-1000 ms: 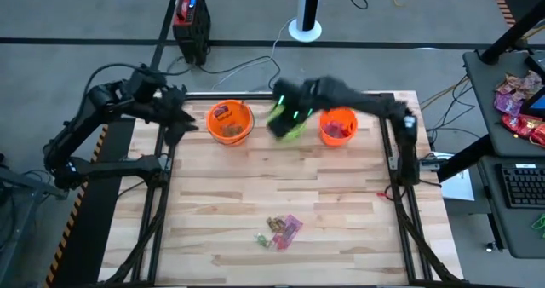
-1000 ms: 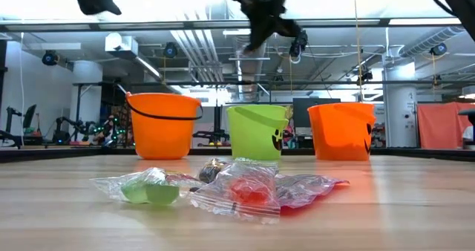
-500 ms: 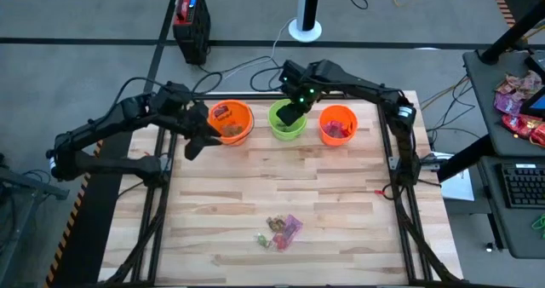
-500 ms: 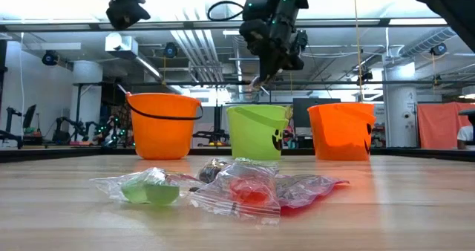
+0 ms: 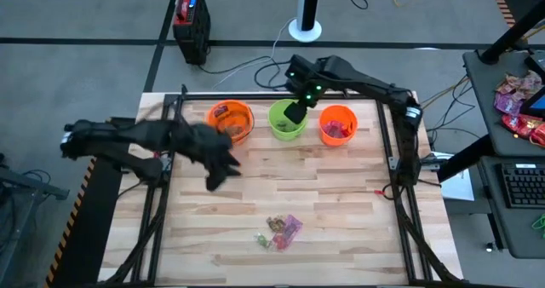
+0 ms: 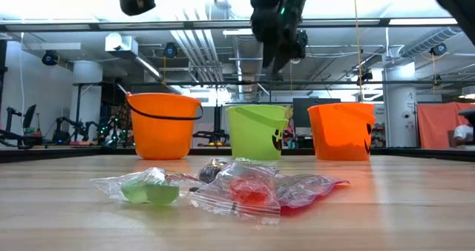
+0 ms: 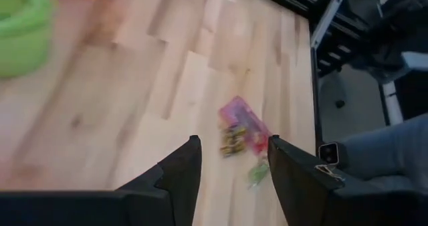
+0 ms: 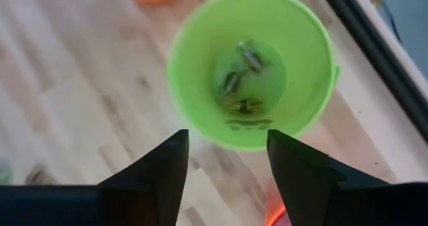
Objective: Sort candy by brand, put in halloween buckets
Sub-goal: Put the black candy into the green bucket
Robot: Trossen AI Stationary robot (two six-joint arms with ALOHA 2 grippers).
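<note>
Three halloween buckets stand in a row at the table's far edge: an orange one, a lime green one and a second orange one. A small heap of wrapped candy lies near the table's front middle, pink, red and green packets. My right gripper hovers open above the green bucket, where a few small pieces lie on the bottom. My left gripper is open in the air over the table's left middle, with the candy heap ahead of it.
Both orange buckets hold packets. A tiny red piece lies by the right rail. Black frame rails run along the table's sides. A side desk with a keyboard and a heap of packets stands to the right. Bare wood lies between buckets and heap.
My right gripper has swung over the green bucket and opened; the small piece seen at its tips half a second ago is gone from them. My left arm has swept from beside the left orange bucket toward the near edge and the candy heap.
</note>
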